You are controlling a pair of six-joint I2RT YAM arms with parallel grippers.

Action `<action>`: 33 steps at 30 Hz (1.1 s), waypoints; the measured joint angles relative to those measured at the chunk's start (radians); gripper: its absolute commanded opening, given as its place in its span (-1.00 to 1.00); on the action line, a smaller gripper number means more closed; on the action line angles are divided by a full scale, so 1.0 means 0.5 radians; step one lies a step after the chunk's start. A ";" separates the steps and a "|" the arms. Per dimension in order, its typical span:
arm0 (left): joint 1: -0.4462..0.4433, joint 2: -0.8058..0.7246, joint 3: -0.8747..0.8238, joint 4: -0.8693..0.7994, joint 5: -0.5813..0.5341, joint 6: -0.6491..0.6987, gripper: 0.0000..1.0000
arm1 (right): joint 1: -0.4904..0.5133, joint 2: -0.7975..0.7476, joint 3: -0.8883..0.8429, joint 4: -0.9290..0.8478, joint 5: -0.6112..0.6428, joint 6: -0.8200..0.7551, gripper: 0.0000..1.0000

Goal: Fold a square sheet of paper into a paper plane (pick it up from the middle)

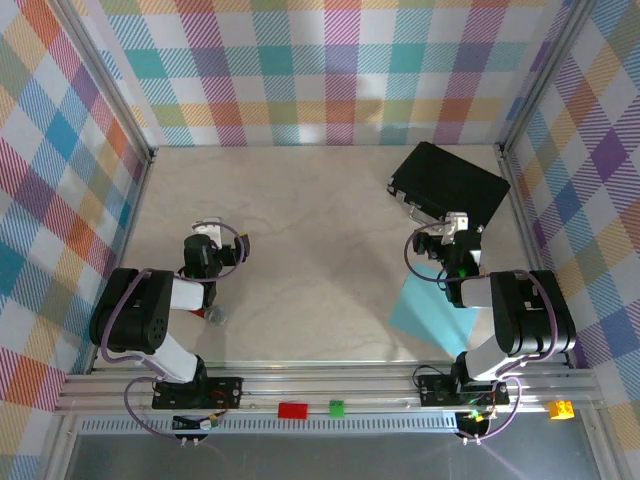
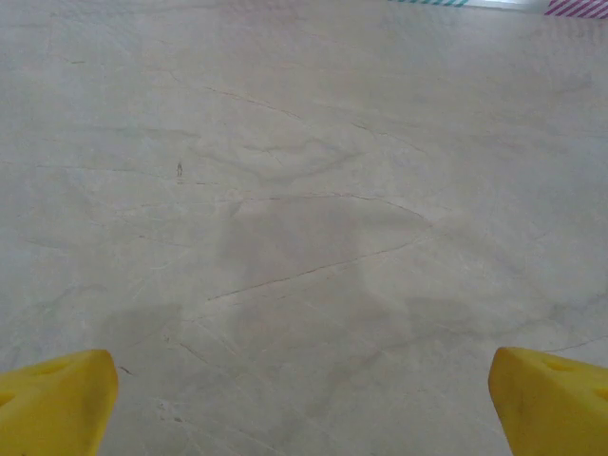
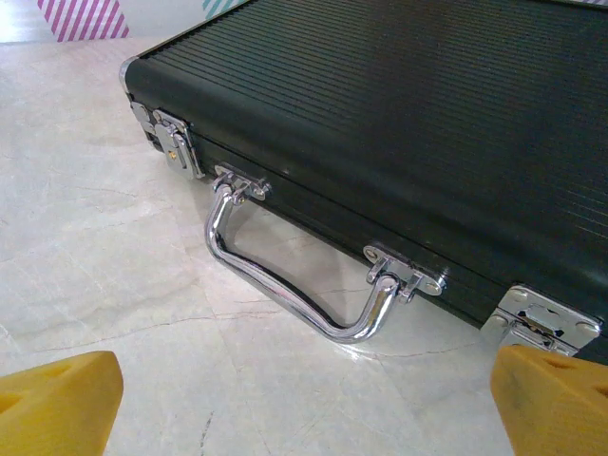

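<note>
From above, the sheet lay flat on the bench, a light-blue piece on the near side of the case and apart from it. One edge was tucked beneath my right arm, so I could not tell its full outline.

My right gripper hung just at the near edge of the case, between the case and the sheet. My left gripper was well apart from the case, off to its left, over bare bench.

The right wrist view gave what was too small to read from above: the case had a ribbed black lid, a chrome handle lying down on the bench and chrome latches at its corners. My right gripper faced that handle with its yellow fingertips spread to the two sides of the frame and nothing between them.

The left wrist view showed pale, veined bench. There my left gripper was likewise spread wide, fingertips far apart, holding nothing.
</note>
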State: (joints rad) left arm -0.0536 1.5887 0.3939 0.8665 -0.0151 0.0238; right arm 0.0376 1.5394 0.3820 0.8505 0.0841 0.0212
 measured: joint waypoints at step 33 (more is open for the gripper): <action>0.000 0.000 0.000 0.002 0.014 0.001 0.99 | -0.016 0.000 0.010 -0.014 -0.036 0.001 0.98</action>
State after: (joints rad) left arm -0.0536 1.5887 0.3939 0.8677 -0.0078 0.0242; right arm 0.0296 1.5394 0.3870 0.8433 0.0662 0.0216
